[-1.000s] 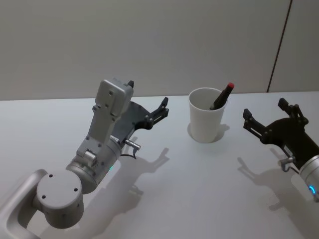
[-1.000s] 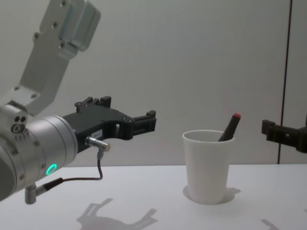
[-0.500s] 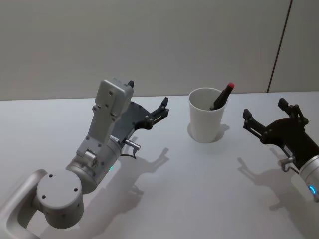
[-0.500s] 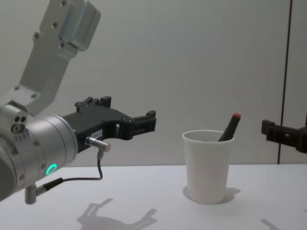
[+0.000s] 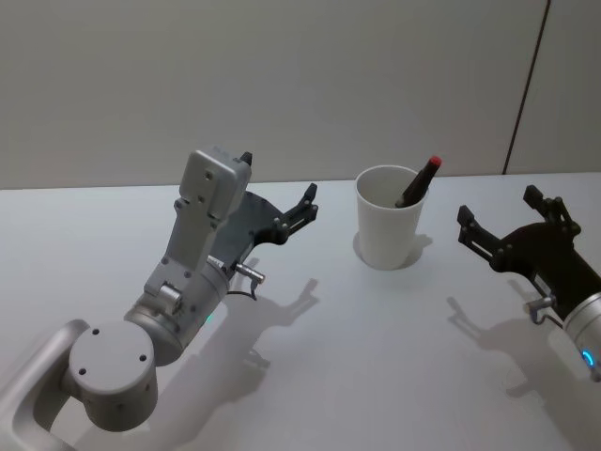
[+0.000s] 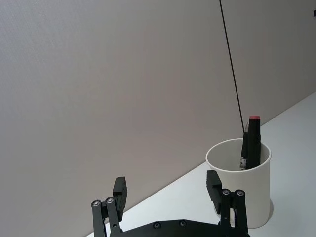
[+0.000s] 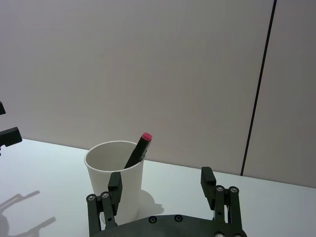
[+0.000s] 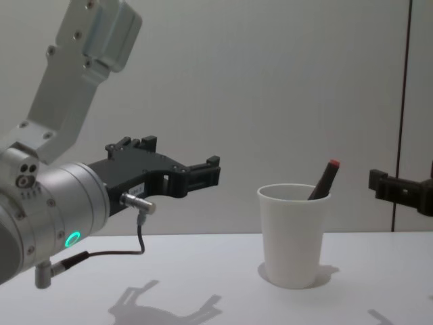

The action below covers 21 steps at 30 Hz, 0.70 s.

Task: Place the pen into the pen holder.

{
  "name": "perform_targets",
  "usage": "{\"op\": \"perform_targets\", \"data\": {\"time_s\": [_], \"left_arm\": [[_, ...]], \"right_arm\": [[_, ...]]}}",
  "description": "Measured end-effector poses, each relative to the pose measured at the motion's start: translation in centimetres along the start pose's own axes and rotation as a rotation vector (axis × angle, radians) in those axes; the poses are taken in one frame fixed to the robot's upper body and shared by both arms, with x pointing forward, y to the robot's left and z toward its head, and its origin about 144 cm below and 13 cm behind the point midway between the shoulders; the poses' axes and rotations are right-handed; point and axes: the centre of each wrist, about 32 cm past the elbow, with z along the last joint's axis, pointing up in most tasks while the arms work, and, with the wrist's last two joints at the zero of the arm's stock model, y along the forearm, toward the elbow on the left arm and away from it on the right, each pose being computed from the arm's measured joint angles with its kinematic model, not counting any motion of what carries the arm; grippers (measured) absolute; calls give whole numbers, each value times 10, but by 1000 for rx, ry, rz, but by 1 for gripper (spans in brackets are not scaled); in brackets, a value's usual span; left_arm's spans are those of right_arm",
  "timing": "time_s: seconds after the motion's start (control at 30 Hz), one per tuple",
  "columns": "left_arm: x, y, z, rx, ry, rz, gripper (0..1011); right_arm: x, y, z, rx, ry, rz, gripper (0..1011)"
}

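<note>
Hovering spread-fingered and empty over the table (image 5: 376,357): left gripper (image 5: 278,200), right gripper (image 5: 509,218). Beyond, leaning inside the cup (image 5: 387,230): pen (image 5: 419,180), likely light, stiff, slick; best pinched below its red cap.

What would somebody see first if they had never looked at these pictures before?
Probably the white pen holder standing in the middle of the table, with a black pen with a red tip leaning inside it. Then the two black robot hands, both open and empty: the left hand beside the cup, the right hand on its other side.
</note>
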Motion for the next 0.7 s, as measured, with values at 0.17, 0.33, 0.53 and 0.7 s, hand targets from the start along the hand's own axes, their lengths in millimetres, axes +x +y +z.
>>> {"op": "perform_targets", "data": {"time_s": [0.17, 0.33, 0.53, 0.7], "left_arm": [[0, 0, 0, 0, 0, 0, 1001], [0, 0, 0, 0, 0, 0, 1001], [0, 0, 0, 0, 0, 0, 1001], [0, 0, 0, 0, 0, 0, 1001]], "right_arm": [[0, 0, 0, 0, 0, 0, 1002], [0, 0, 0, 0, 0, 0, 1002], [0, 0, 0, 0, 0, 0, 1002], [0, 0, 0, 0, 0, 0, 1002]]}}
